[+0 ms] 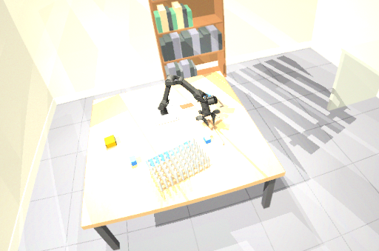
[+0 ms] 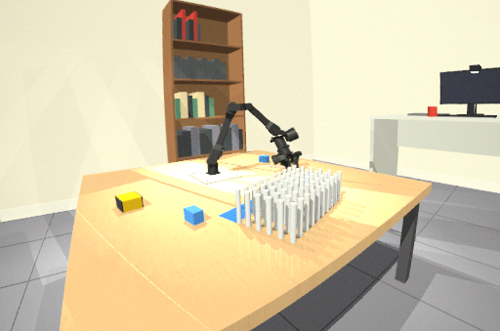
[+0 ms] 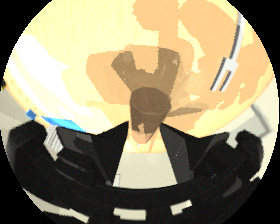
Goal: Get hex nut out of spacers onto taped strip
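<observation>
The pale standing spacers (image 1: 179,166) (image 2: 293,196) form a dense upright block at the table's front. The blue taped strip (image 1: 166,155) (image 2: 233,213) (image 3: 65,123) runs along their arm-facing side. My gripper (image 1: 210,124) (image 2: 289,164) (image 3: 144,124) is partly open, low over the table behind the field's right end. A brown tool handle (image 3: 149,106) lies between or just beyond the parted fingertips; whether a finger touches it I cannot tell. A thin grey tool (image 3: 227,72) with a slotted end lies off to the right in the wrist view. The hex nut is not discernible among the spacers.
Blue blocks (image 1: 134,162) (image 1: 207,140) (image 2: 193,215) (image 2: 264,158) stand beside the two ends of the field. A yellow block (image 1: 110,141) (image 2: 129,201) sits at the table's left. The arm's base (image 1: 163,110) (image 2: 213,170) stands behind the field.
</observation>
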Action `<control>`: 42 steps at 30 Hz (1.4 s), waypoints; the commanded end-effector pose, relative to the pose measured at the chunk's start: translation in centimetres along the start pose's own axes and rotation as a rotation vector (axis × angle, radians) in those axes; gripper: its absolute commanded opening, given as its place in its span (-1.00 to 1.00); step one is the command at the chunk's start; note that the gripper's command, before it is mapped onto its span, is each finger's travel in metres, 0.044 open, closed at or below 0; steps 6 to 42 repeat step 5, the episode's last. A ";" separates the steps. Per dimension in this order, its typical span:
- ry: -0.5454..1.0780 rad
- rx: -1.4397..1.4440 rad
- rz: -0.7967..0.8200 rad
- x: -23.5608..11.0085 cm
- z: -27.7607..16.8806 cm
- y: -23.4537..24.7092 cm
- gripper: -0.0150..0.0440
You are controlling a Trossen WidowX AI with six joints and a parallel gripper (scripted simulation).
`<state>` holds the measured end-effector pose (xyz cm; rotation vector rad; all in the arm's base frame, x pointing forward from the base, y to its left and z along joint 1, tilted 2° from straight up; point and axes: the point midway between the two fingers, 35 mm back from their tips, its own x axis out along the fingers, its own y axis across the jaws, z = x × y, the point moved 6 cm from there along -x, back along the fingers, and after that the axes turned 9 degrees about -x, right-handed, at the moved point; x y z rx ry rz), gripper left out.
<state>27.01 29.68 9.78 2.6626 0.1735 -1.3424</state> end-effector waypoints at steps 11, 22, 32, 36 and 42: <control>0.002 0.001 -0.002 0.0 -0.1 0.0 1.00; 0.002 0.001 -0.002 0.0 -0.1 0.0 1.00; 0.002 0.001 -0.002 0.0 -0.1 0.0 1.00; 0.002 0.001 -0.002 0.0 -0.1 0.0 1.00; 0.002 0.001 -0.002 0.0 -0.1 0.0 1.00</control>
